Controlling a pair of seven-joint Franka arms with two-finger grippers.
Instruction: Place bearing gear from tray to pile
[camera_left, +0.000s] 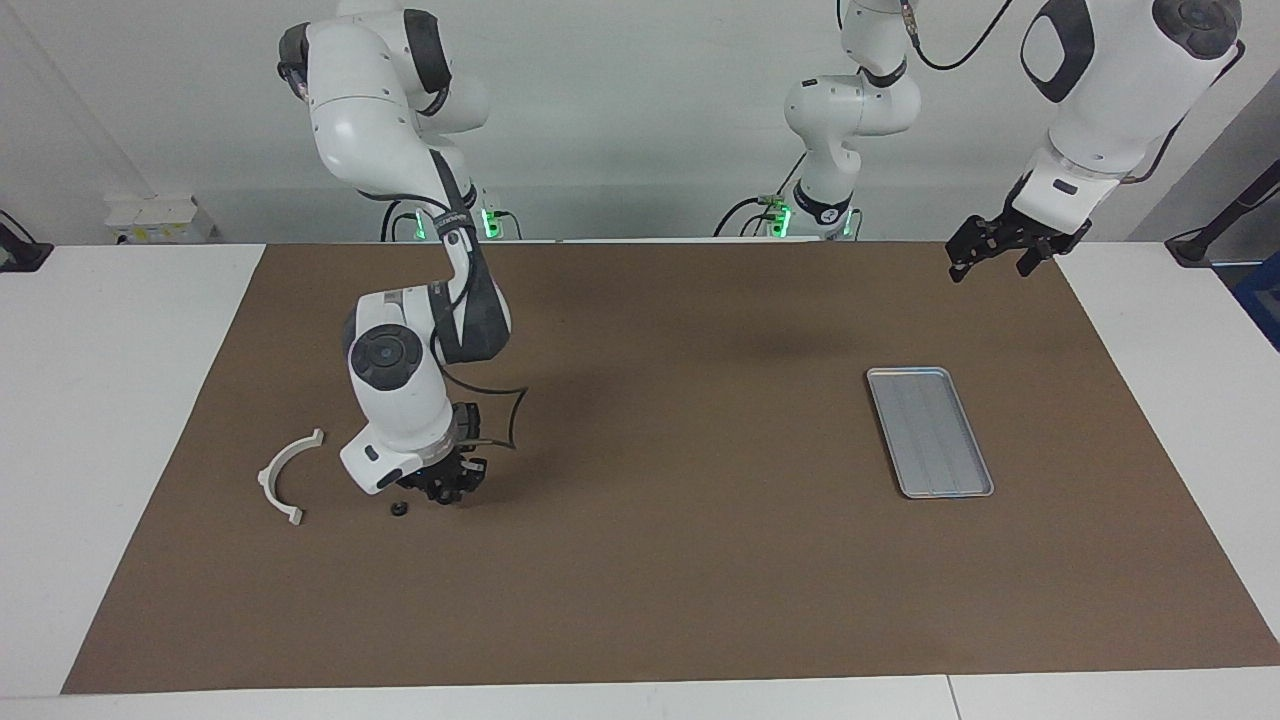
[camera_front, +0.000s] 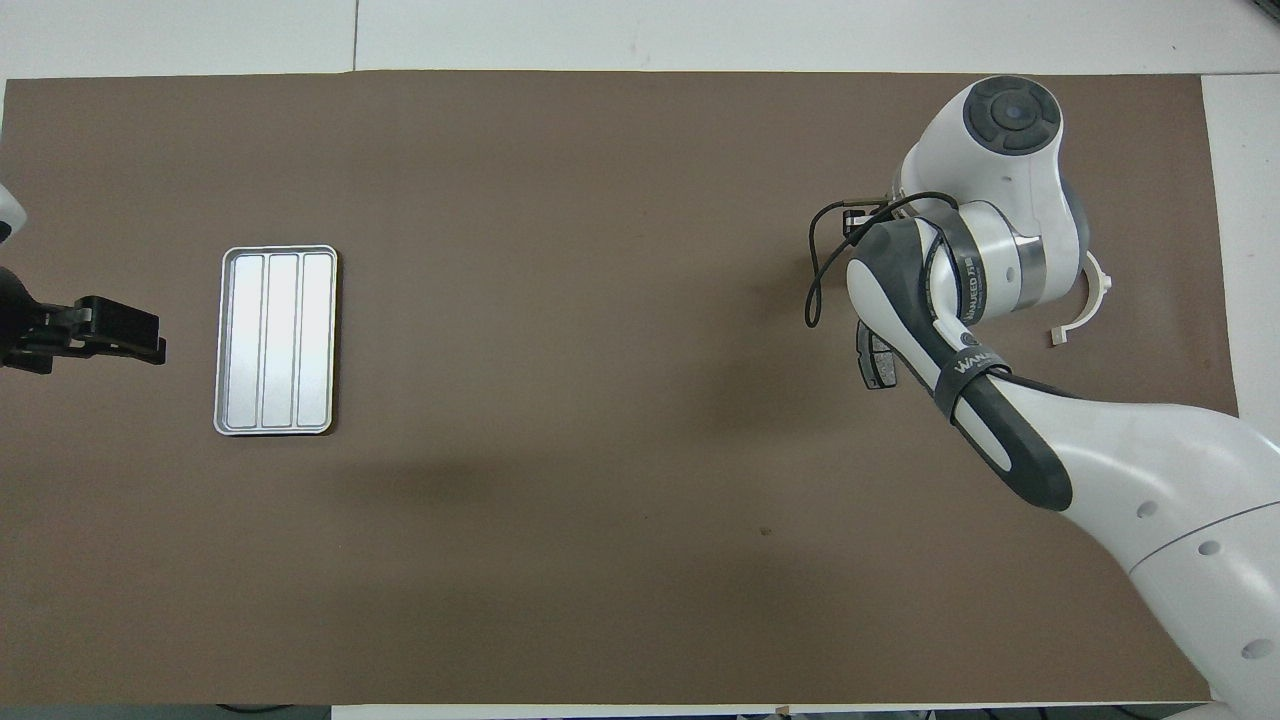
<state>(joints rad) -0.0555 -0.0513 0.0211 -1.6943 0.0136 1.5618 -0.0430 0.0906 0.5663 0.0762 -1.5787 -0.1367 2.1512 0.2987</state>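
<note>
My right gripper (camera_left: 452, 488) hangs low over the mat in the pile, shut on a small dark part, the bearing gear. The overhead view hides it under the wrist. Beside it on the mat lie a small black round part (camera_left: 398, 509) and the white curved bracket (camera_left: 281, 476) (camera_front: 1092, 292). One dark brake pad (camera_front: 872, 364) peeks out from under the right arm; in the facing view the arm covers the other pad. The silver tray (camera_left: 930, 432) (camera_front: 276, 340) sits bare toward the left arm's end. My left gripper (camera_left: 990, 256) (camera_front: 120, 335) waits open, raised by that end's mat edge.
A brown mat (camera_left: 680, 600) covers most of the white table. The right arm's forearm and elbow (camera_front: 1000, 400) stretch over the pile's end of the mat. A loose black cable (camera_left: 505, 415) loops from the right wrist.
</note>
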